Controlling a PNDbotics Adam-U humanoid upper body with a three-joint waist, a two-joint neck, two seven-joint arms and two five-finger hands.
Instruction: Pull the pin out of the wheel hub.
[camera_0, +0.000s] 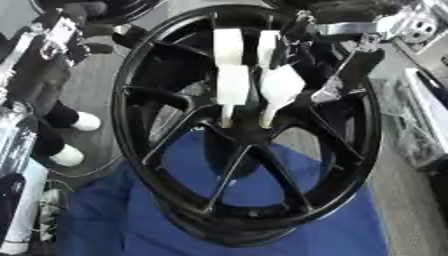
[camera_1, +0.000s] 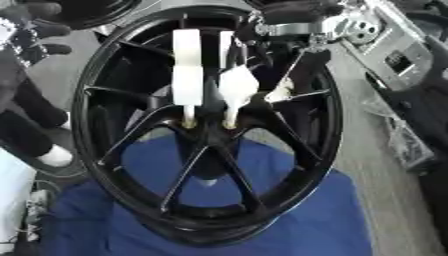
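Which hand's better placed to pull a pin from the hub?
Right. The right hand sits at the top of the black wheel, just right of the two white pins in the hub. The left hand is out past the wheel's left edge.

I see a glossy black metal wheel (camera_0: 249, 130), matt white plastic-looking pins (camera_0: 233, 80) and soft matt blue cloth (camera_0: 341, 225) beneath.

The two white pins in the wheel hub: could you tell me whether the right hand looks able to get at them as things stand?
Probably yes. The right hand is at the wheel's upper rim, just right of the two white pins, which stand out from the hub, nothing covering them.
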